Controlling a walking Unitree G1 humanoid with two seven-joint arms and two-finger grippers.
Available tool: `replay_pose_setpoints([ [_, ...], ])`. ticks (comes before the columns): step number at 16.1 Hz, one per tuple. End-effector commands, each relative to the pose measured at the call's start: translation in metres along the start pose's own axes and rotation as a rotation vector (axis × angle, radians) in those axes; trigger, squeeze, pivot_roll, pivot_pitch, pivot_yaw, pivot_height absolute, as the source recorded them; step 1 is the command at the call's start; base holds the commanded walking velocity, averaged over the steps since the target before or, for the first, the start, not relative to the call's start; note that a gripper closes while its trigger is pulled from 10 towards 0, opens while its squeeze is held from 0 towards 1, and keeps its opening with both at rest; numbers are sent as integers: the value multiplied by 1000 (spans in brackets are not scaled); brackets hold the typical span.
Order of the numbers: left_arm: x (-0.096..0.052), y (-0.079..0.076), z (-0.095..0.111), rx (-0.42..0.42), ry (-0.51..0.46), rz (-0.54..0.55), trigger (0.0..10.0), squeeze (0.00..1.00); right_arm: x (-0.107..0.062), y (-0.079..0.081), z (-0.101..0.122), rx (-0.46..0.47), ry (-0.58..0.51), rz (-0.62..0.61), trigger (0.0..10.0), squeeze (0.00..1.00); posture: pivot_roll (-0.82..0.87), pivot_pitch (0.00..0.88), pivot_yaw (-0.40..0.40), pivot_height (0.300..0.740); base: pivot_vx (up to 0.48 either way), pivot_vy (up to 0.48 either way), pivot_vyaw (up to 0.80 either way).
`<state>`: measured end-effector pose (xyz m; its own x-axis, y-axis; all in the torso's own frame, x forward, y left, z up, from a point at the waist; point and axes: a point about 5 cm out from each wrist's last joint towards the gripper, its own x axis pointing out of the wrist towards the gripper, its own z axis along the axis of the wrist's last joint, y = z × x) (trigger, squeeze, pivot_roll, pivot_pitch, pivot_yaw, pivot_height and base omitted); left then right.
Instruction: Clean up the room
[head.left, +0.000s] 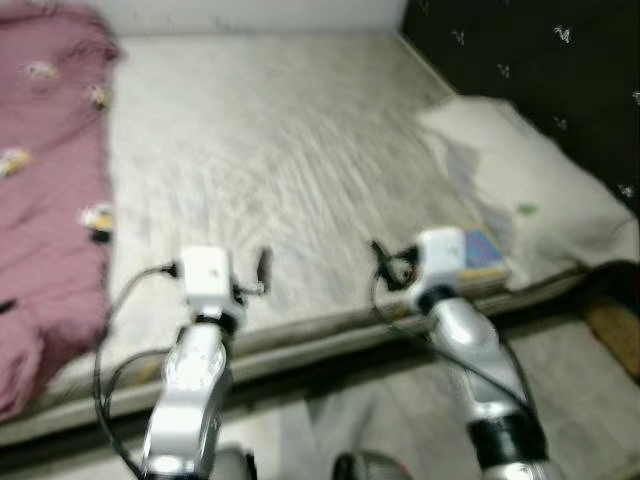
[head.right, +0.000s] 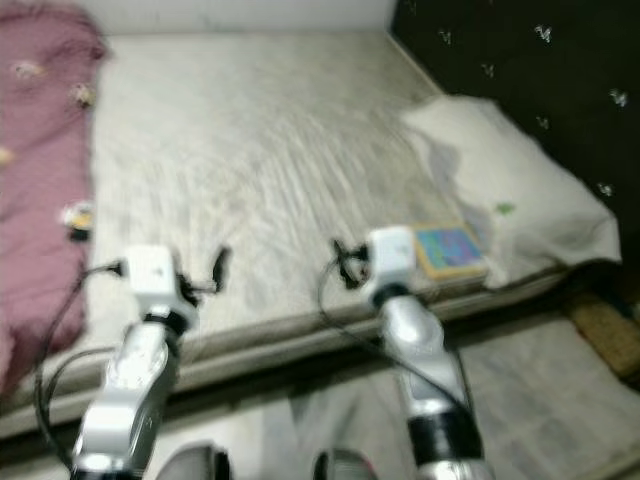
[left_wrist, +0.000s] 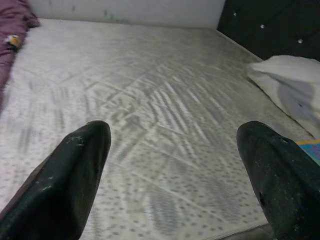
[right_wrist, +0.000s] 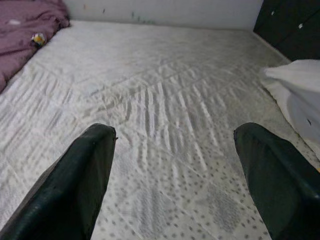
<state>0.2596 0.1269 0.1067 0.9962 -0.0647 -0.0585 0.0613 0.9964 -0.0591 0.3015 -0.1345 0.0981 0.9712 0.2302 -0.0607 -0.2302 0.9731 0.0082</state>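
Left gripper (left_wrist: 172, 165) and right gripper (right_wrist: 172, 165) both spread wide, empty, over the near edge of the bare quilted mattress (head.left: 270, 150); maroon blanket (head.left: 45, 170) bunched at left, white pillow (head.left: 530, 190) at right, what looks like a colourful book (head.right: 450, 250) beside it.
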Motion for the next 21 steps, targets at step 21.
replay_pose_setpoints([
  [21,3,14,-1,16,-8,85,10000,0,2,6,1,45,-13,1,10000,0,69,100,-82,740,0,446,0],
])
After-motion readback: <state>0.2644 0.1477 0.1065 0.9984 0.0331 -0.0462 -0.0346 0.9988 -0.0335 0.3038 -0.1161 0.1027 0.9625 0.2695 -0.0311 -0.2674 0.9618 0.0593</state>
